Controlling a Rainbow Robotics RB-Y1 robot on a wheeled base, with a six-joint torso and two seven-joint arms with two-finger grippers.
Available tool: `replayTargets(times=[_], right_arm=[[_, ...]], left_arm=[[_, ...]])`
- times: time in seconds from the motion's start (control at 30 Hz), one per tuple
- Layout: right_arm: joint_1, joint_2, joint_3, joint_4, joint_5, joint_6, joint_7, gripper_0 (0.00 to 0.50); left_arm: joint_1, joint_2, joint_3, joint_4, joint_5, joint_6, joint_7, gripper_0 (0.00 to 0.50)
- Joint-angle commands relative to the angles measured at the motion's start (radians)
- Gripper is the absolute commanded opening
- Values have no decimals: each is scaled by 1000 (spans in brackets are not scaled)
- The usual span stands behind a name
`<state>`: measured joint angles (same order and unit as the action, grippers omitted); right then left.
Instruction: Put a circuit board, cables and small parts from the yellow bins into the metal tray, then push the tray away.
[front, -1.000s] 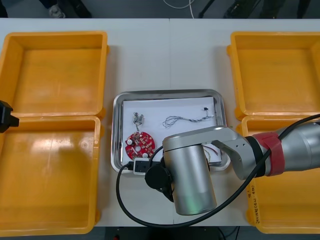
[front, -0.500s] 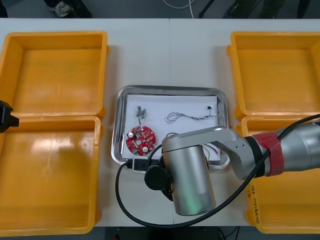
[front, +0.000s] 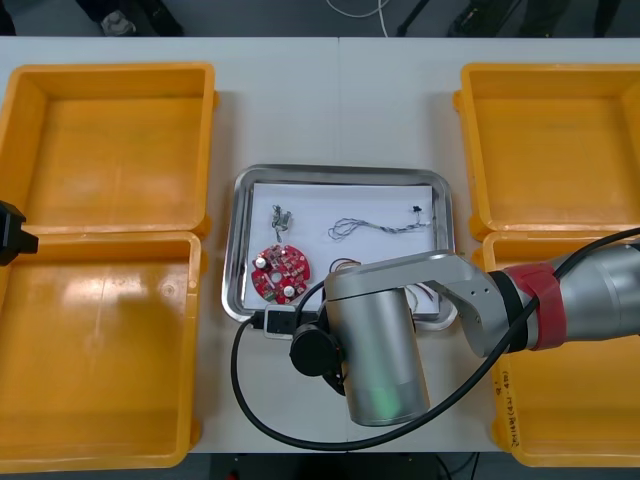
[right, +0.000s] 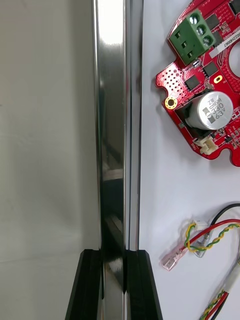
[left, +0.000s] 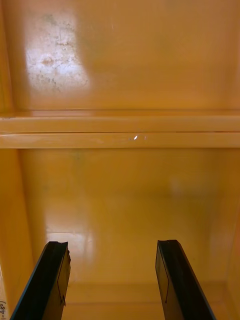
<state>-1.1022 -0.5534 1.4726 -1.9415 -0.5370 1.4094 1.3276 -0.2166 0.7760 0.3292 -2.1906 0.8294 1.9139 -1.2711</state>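
In the front view, the tray (front: 340, 172) sat between the bins (front: 110, 150), already loaded: the board (front: 279, 273), the parts (front: 281, 218) and the blue-white cable (front: 380, 226) all lay on its white inside. What showed of the bins' floors was bare. Loading looked done, with the push as the only step left. The right arm (front: 375, 340) reached across the tray's near rim and hid part of that edge. The left arm (front: 10, 232) waited at the table's edge between the two left bins.

In the right wrist view, the right gripper (right: 114, 285) was pinching the tray's rim, one black finger (right: 87, 287) on the table side and the other on the inside, apart only by the rim's thickness. Just beyond the inner finger lay the red-yellow cable (right: 210, 237), and farther ahead was the board, both clear of the fingers. The grip looked set for pushing the tray off, or that push was in hand.

In the left wrist view, the left gripper (left: 112, 280) hung over a bin with its fingers spread wide, holding and touching nothing.
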Motion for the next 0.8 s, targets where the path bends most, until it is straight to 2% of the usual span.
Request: replayTargets(times=[0.03, 0.43, 0.53, 0.8], right_arm=[[-10, 10, -23, 27, 20, -23, 42, 0], [-13, 10, -95, 87, 29, -47, 87, 0], [-13, 9, -104, 108, 51, -55, 108, 0], [-13, 7, -153, 177, 72, -79, 228, 0]], left_arm=[[13, 43, 30, -29, -10, 6, -85, 500], [13, 43, 30, -29, -10, 6, -85, 500], [13, 43, 30, -29, -10, 6, -85, 500], [13, 43, 30, -29, -10, 6, -85, 500]])
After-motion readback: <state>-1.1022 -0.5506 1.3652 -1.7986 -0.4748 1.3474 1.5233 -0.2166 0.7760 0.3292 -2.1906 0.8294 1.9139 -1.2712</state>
